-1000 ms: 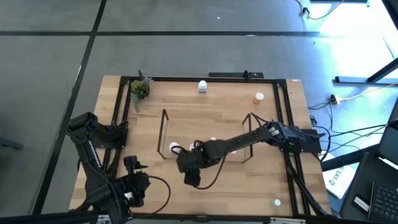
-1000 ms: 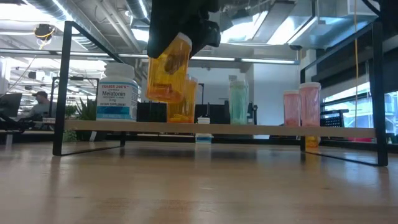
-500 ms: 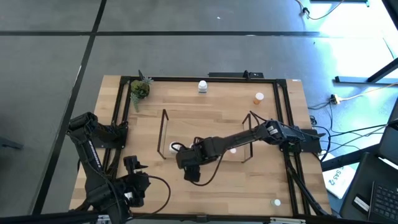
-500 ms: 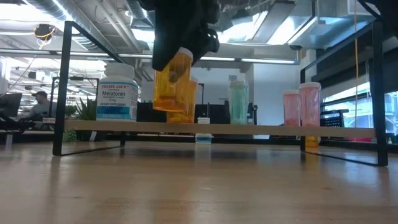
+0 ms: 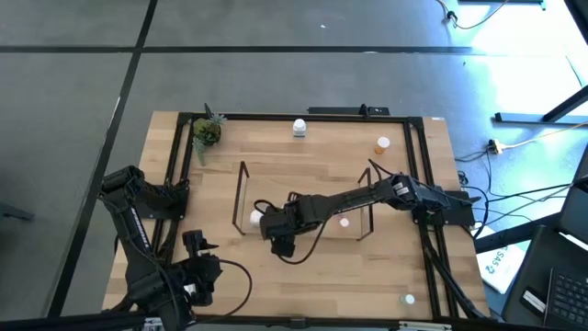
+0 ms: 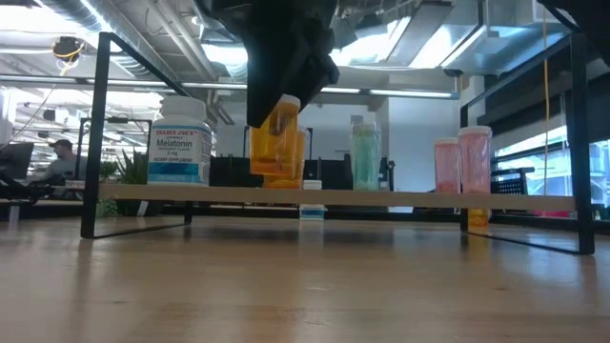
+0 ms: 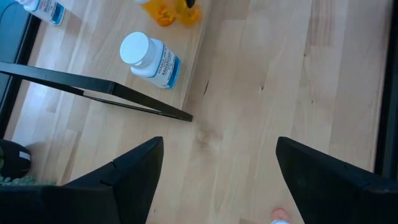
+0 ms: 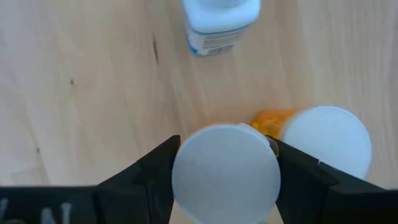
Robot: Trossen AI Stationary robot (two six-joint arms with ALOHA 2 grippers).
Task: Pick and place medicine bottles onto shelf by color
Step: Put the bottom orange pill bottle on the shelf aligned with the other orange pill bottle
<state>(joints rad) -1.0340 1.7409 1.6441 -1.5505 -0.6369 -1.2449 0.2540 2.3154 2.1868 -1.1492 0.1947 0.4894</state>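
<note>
Orange plastic shows under the right gripper (image 6: pixel 286 81), clamped on an orange bottle (image 6: pixel 274 138) held above the shelf (image 6: pixel 334 197), close beside another orange bottle (image 6: pixel 289 157). Already standing there are a white bottle (image 6: pixel 180 141), a teal one (image 6: pixel 365 152) and two pink ones (image 6: pixel 461 157). Left on the table, I judge, are a white-capped bottle (image 5: pixel 299 127) and an orange one (image 5: pixel 381 144). Space between neighbours is tight. The left gripper (image 7: pixel 214 180) waits, fingers apart, at the near left corner.

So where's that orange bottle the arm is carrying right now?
In the low view the orange bottle hangs in the right pincer just above the shelf, right of the white Melatonin bottle, beside another orange bottle.
</note>
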